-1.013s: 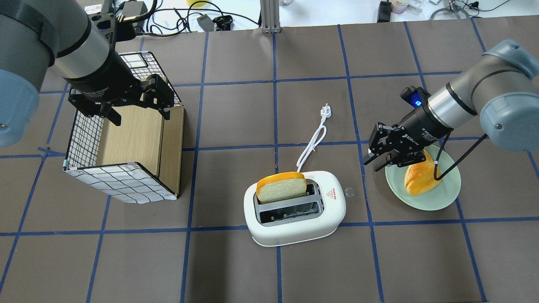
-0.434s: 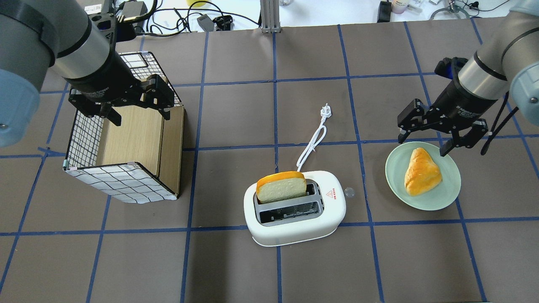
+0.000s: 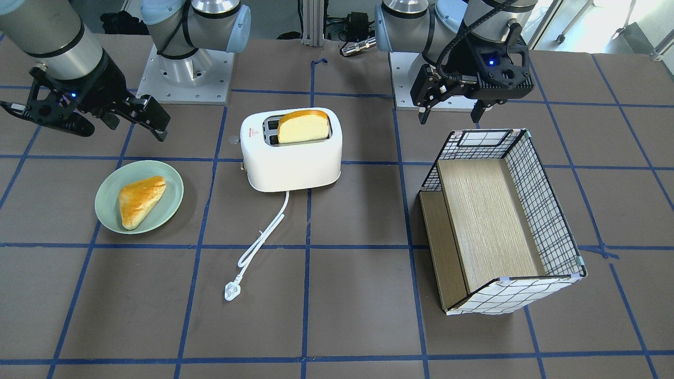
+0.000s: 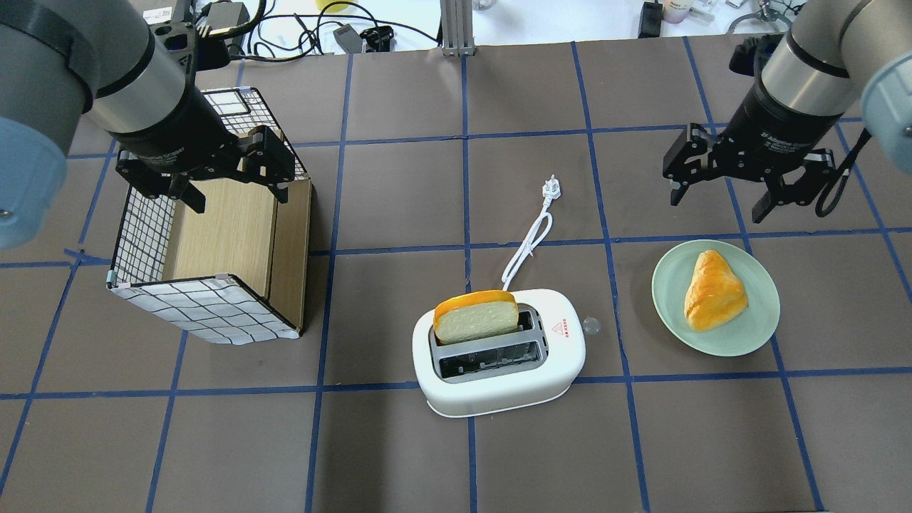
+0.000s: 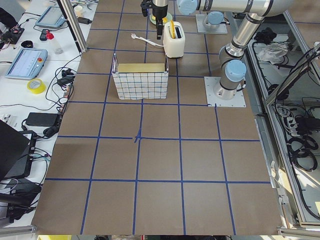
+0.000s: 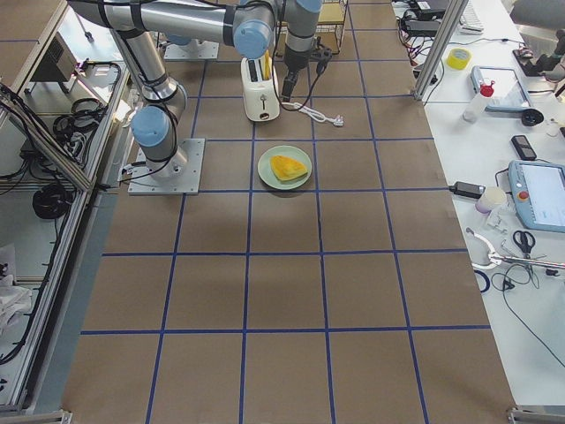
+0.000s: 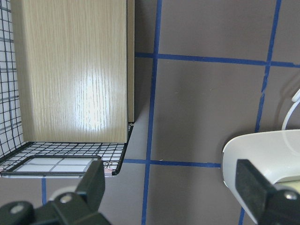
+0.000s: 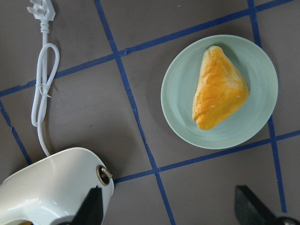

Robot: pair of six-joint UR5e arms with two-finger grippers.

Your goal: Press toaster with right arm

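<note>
The white toaster (image 4: 499, 385) stands at the table's near middle, a slice of bread (image 4: 476, 317) sticking up from its far slot. Its end lever (image 4: 590, 326) points toward the plate and also shows in the right wrist view (image 8: 104, 174). The cord and plug (image 4: 531, 239) trail away behind it. My right gripper (image 4: 716, 203) is open and empty, raised beyond the plate, far right of the toaster (image 3: 292, 163). My left gripper (image 4: 239, 201) is open and empty above the basket.
A green plate (image 4: 748, 342) with a golden pastry (image 4: 714, 291) lies right of the toaster, below the right gripper. A wire basket with a wooden insert (image 4: 206, 306) lies on its side at the left. Blue tape lines grid the brown table.
My right gripper has lifted off the plate and moved back and to the right, away from the toaster. The left arm, toaster and bread have not moved.
</note>
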